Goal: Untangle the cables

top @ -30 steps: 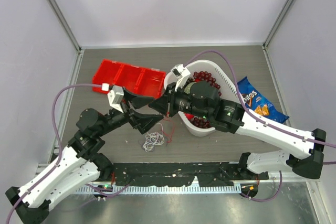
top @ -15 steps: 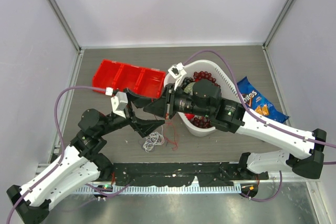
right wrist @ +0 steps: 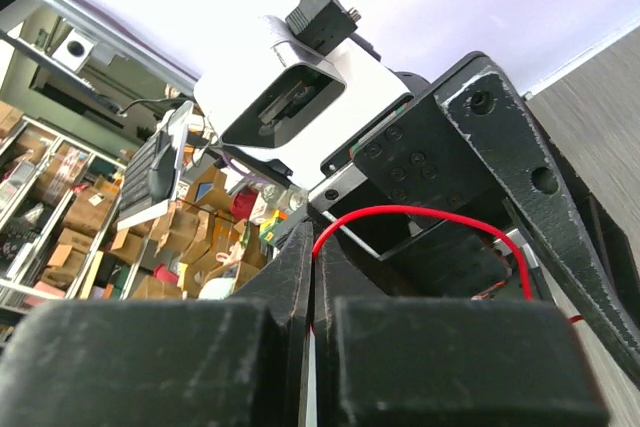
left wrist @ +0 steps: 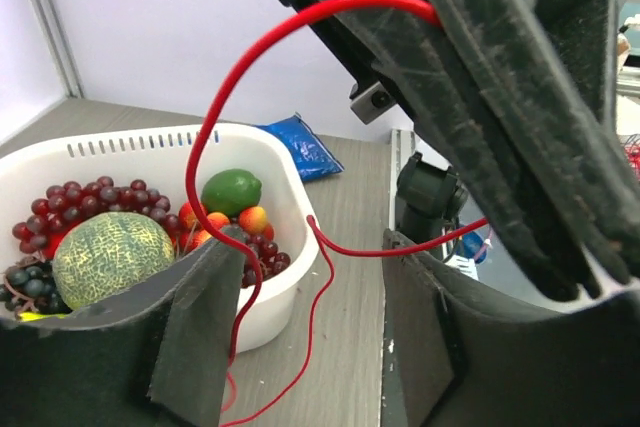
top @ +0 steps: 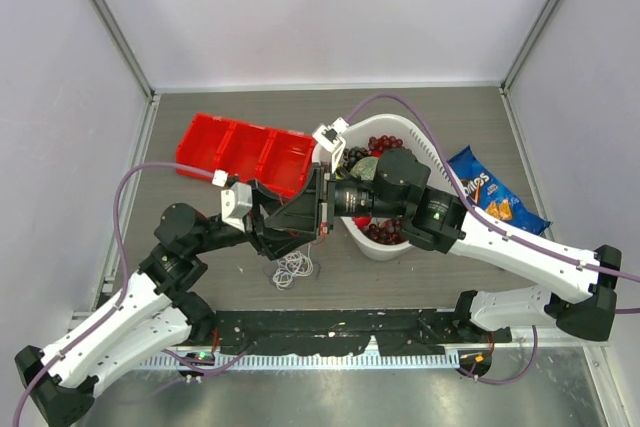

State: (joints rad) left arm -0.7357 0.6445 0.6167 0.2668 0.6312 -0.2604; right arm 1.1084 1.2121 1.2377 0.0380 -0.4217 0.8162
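Red cable (right wrist: 420, 208) is nipped in the right pincer (right wrist: 313, 247), whose two fingers are pressed together with only a thin slit between them; the cord comes out of that slit at the tips. From there it rises, arches over in a smooth bow in front of the other arm's wrist and drops away on the far side. The left pincer (left wrist: 308, 247) overlaps the right one from below, above the desk (top: 410, 279). Its fingers (left wrist: 190, 327) stand wide apart and grip nothing, though the red cord passes through the gap.

In the left wrist view the cable's long run is close to upright: a tall arch from the upper right, curving down the left side, then trailing toward the desk between the fingers. A second strand branches off and runs roughly level to the right, across the top of the right-hand finger.

A white cable (top: 292, 269) lies on the desk just on the near side of the two pincers, in a small roundish coil with no clear long axis.

Behind the pincers stands a white basket (left wrist: 130, 137) holding a melon (left wrist: 110, 257), a lime (left wrist: 231, 190) and dark grapes (left wrist: 70, 202). A red tray (top: 240, 147) lies to the left of the basket, and a blue chip bag (top: 490, 192) to its right.
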